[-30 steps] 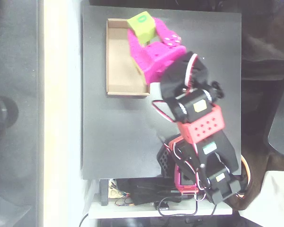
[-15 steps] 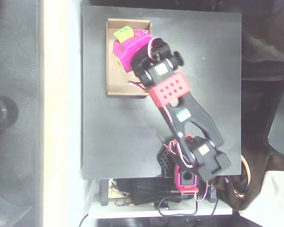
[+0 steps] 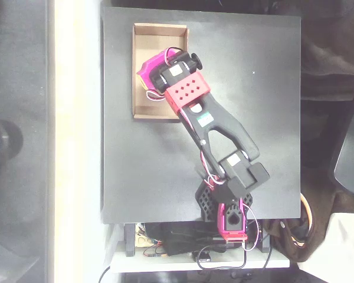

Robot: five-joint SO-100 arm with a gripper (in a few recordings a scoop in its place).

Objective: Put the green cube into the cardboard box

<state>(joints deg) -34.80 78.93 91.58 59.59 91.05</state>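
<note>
The cardboard box (image 3: 160, 40) lies at the upper left of the black mat in the overhead view, long side running up and down the picture. My magenta gripper (image 3: 151, 69) points down into the box's middle, with the wrist and its red block covering the fingers. From above I cannot see how the jaws stand. The green cube is hidden under the gripper and wrist.
The black mat (image 3: 253, 88) has bare room right of and below the box. The arm's base (image 3: 230, 215) and a tangle of cables sit at the mat's bottom edge. A pale table strip (image 3: 76, 141) runs along the left.
The arm has stretched out and dropped lower over the box, and the gripper moved from the box's top end to its middle. The cube showed in the gripper before and is now covered.
</note>
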